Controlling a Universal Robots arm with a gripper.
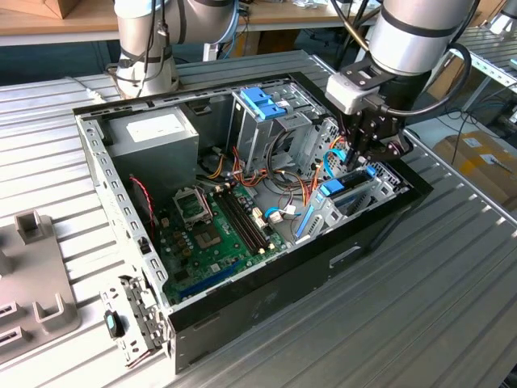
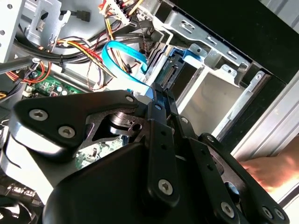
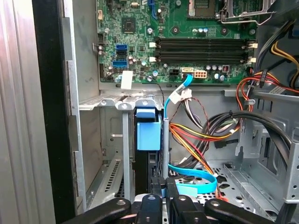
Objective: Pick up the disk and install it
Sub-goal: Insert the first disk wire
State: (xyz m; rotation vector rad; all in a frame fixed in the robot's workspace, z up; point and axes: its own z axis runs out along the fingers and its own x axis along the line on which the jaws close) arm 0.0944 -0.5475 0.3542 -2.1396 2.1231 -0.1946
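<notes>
Counts:
- One open black metal computer case point(image 1: 266, 299) on one ribbed grey metal counter point(image 1: 420, 323).
- Inside the case: one green motherboard point(image 1: 202, 242), one grey boxy power supply with white sticker point(image 1: 153, 137), and one tall metal drive cage point(image 1: 266, 133) carrying one blue plastic latch point(image 1: 262, 101).
- One grey hard disk in a light-blue carrier point(image 3: 148, 135).
- One black end effector point(image 1: 367, 153), upper right of the exterior view.
- One grey plastic fixture point(image 1: 32, 275), far left.
- One loose metal bracket point(image 1: 137, 315), lower left.

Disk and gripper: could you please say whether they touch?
Cannot tell: in the first wrist view the gripper overlaps the end of the disk, hiding any contact or gap.
</notes>
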